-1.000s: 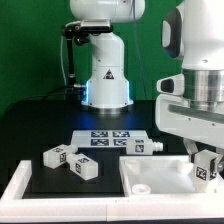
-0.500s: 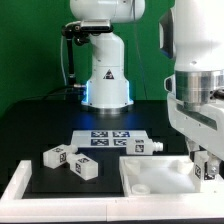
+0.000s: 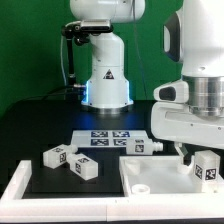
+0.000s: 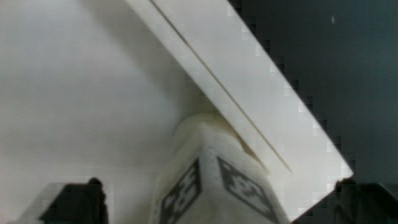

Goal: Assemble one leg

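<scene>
A white leg point(image 3: 207, 168) with marker tags stands at the right corner of the white tabletop point(image 3: 150, 182) at the front of the exterior view's right. My gripper point(image 3: 203, 160) is down over this leg. In the wrist view the leg point(image 4: 222, 180) stands on the tabletop point(image 4: 89, 100) between the two dark fingertips point(image 4: 75, 202). A gap shows on each side of it, so my gripper point(image 4: 219, 208) is open around the leg without touching it. Three more white legs lie loose on the black table: two at the left point(image 3: 55, 155) point(image 3: 84, 168) and one by the tabletop point(image 3: 140, 147).
The marker board point(image 3: 112, 138) lies flat behind the legs. The robot's white base point(image 3: 106, 78) stands at the back centre. A white rim point(image 3: 18, 185) borders the table's front left. Green curtain behind.
The gripper's hand has turned about the upright leg and its housing now faces differently. The leg stays at the same corner of the tabletop. The loose legs have not moved.
</scene>
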Controlling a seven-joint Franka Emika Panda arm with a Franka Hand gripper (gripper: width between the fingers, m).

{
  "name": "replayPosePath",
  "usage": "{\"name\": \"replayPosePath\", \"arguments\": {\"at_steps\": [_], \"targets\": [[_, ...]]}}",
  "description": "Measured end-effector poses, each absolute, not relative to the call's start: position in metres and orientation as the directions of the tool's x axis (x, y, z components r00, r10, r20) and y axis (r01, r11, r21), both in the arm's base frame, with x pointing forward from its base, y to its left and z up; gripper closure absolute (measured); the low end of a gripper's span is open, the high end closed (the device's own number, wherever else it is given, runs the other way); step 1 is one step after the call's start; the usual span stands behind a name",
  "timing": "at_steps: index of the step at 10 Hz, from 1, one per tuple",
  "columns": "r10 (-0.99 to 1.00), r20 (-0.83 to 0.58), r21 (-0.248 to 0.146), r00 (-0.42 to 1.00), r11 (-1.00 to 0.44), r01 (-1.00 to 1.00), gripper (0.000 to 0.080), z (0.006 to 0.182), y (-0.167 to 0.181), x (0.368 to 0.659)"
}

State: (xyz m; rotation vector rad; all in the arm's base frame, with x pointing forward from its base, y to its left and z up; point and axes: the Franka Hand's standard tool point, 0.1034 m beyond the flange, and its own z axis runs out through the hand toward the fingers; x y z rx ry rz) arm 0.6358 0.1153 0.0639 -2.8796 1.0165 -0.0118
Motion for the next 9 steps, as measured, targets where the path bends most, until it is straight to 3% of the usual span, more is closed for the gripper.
{"name": "replayPosePath", "arguments": {"at_steps": [2, 5, 6, 7, 8, 9], "targets": [[-0.501, -0.005, -0.082, 0.865, -0.862, -0.500, 0.0151, 0.0638, 0.1128, 0.6361], [-0.047, 0.062, -0.029, 0.997, -0.999, -0.045, 0.0151, 0.0661, 0.1151, 0.6409], [-0.084, 0.060, -0.032, 0.995, -0.996, -0.082, 0.0151, 0.0659, 0.1141, 0.6410], [-0.112, 0.059, -0.034, 0.992, -0.993, -0.110, 0.0264, 0.0659, 0.1137, 0.6411], [-0.111, 0.060, -0.033, 0.992, -0.993, -0.109, 0.0264, 0.0659, 0.1135, 0.6411], [-0.182, 0.057, -0.040, 0.982, -0.983, -0.180, 0.0400, 0.0659, 0.1139, 0.6411]]}}
